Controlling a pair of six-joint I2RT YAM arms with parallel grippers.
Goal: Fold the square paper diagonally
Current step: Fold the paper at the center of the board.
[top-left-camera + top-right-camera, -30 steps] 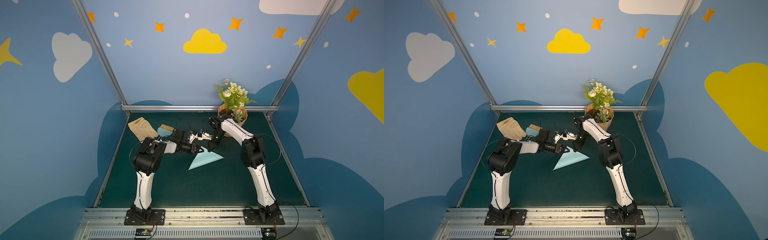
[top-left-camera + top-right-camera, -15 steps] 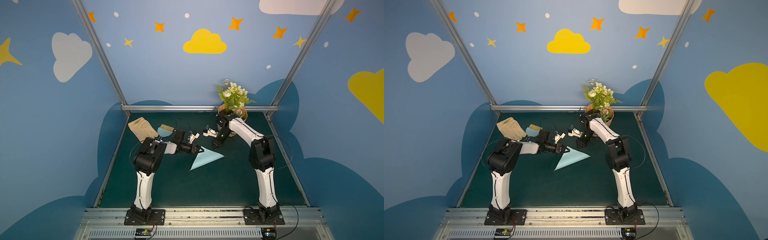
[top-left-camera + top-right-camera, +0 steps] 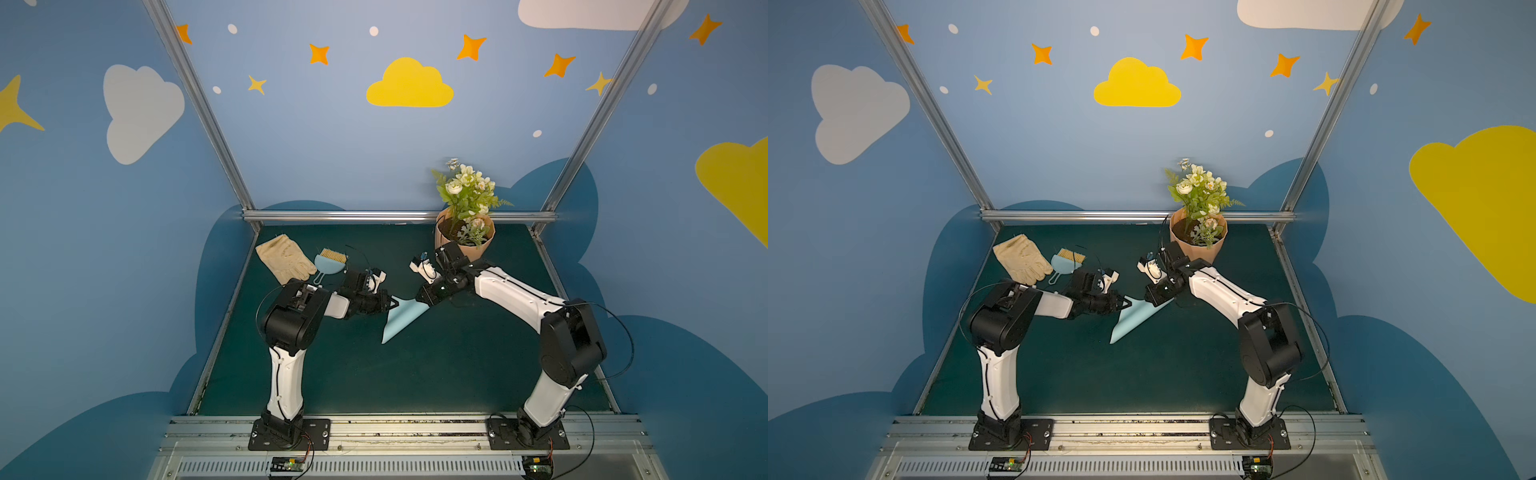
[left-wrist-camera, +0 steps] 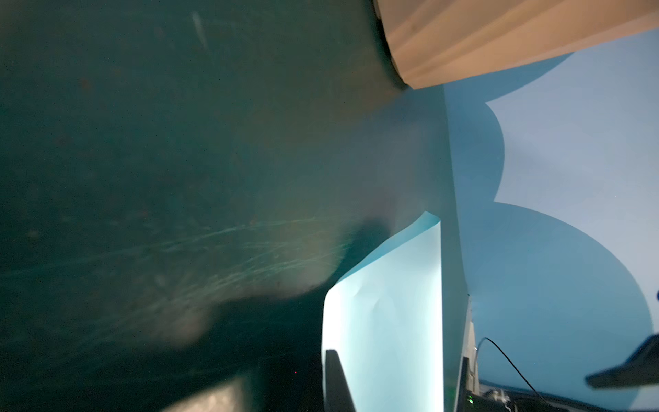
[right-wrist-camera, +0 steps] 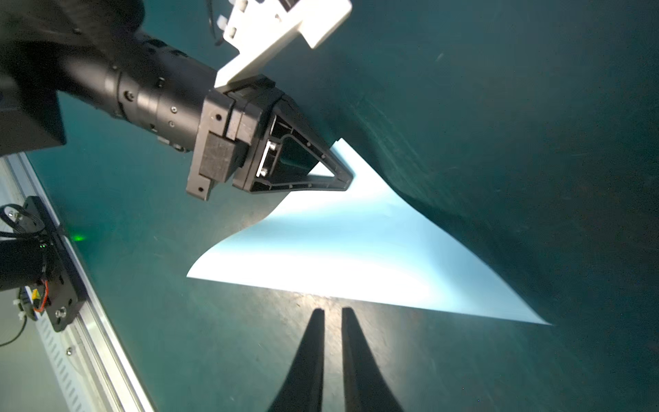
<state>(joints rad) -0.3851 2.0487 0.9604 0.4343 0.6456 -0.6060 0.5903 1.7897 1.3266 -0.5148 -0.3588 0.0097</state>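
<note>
Top views bright, evenly lit, bowed edges, left wrist view dim and smeared, square paper [image 5: 356,257] glares white

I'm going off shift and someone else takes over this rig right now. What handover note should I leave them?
Left gripper: shut on one corner of the square paper, holding that corner slightly off the mat.
Right gripper: jaws a narrow gap apart, holding nothing, tips just off the paper's long edge.
Paper: mid-mat between the two arms, triangular in outline in both top views.
Done: the diagonal fold looks made.
Left: probably press the crease flat, since the sheet curls up near the left gripper, then let the corner go.
</note>
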